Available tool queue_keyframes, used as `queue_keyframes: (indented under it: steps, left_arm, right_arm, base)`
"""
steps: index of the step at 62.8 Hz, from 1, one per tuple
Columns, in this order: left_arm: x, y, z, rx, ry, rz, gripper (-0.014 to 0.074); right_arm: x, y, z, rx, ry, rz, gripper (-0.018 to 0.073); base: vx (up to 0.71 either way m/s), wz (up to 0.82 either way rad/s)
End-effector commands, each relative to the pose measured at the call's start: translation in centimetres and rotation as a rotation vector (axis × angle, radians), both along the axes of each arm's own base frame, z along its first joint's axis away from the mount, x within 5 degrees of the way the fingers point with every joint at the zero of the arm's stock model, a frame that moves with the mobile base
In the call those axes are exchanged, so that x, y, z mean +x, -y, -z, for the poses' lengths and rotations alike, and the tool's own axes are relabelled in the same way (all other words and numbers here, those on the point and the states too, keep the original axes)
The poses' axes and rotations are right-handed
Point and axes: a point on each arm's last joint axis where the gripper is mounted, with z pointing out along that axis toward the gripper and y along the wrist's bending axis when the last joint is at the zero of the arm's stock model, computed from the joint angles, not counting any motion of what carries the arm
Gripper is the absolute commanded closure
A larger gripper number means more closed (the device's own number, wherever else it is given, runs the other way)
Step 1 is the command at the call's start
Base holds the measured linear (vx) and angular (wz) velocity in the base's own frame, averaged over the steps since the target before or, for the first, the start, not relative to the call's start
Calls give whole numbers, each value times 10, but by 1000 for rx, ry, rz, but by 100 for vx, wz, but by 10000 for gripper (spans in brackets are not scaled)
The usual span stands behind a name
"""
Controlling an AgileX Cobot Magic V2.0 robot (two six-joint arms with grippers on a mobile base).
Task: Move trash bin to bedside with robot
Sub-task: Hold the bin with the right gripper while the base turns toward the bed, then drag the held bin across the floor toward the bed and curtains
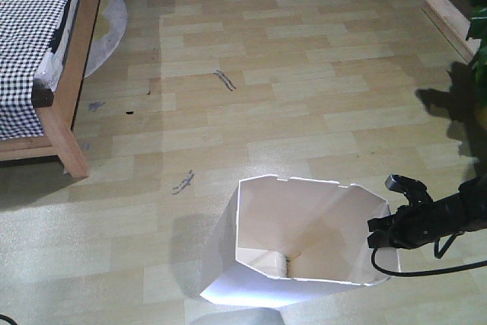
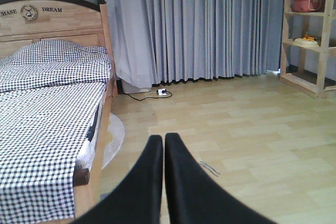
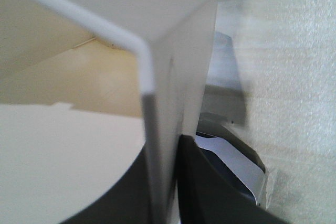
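The white faceted trash bin (image 1: 262, 253) is held up off the wood floor at the bottom centre of the front view, its cream inside open to view. My right gripper (image 1: 378, 231) is shut on the bin's right rim wall (image 3: 163, 129), one finger inside and one outside. The bed (image 1: 46, 58), with wooden frame and checked bedding, lies at the far left, well apart from the bin. In the left wrist view my left gripper (image 2: 164, 139) is shut on nothing, its black fingers together, pointing over the floor beside the bed (image 2: 50, 108).
A round pale mat (image 1: 110, 24) lies under the bed's side. A wooden shelf unit (image 2: 310, 35) stands at the right, grey curtains (image 2: 205, 24) behind. A power strip and cable (image 2: 157, 93) lie by the curtain. A plant (image 1: 473, 13) sits at the right edge.
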Motion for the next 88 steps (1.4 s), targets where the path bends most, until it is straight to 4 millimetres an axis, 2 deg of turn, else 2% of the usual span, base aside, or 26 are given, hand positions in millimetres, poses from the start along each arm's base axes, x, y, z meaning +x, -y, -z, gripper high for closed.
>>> queue_keyframes:
  steps: [1,88]
  left_arm:
    - [0,1,-3,-22,70,9,603]
    - [0,1,-3,-22,70,9,603]
  right_arm:
    - [14,-12,-34,208,87,-6,564]
    - [14,-12,-34,208,87,-6,564]
  base:
    - [29,3]
    - [28,4]
